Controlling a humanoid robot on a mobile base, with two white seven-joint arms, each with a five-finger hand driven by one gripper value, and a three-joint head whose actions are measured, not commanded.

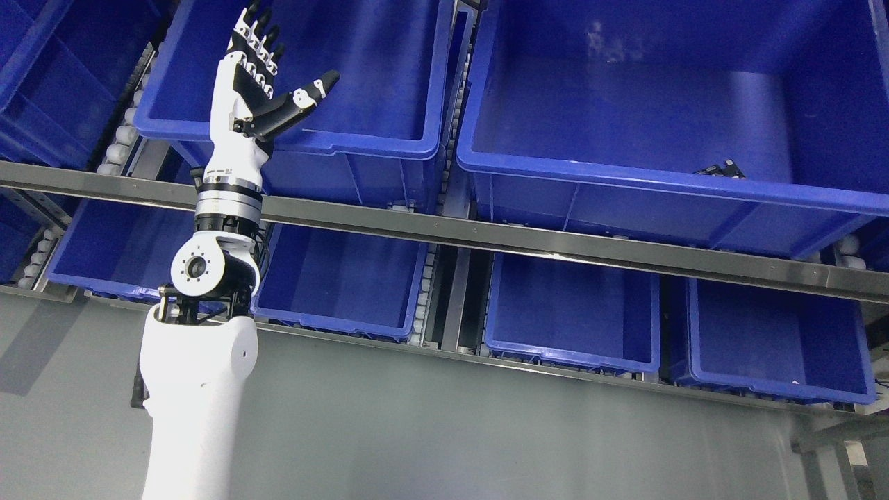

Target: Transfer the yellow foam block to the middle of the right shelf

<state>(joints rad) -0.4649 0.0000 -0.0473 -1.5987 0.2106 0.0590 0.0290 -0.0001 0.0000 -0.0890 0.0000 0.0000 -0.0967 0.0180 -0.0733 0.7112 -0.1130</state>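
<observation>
The left arm rises from the lower left of the frame, its left hand (pixel 267 76) spread and holding nothing, over the upper-left blue bin (pixel 305 69). Behind, more blue bins sit on the shelf (pixel 486 236). The yellow foam block cannot be seen

A single head view looks forward and slightly down at a shelf rack, tilted so its metal rail (pixel 555 243) slopes down to the right. The left hand (pixel 260 83) rises close in front; blue bins (pixel 389 149) sit just behind and right of it.
</observation>
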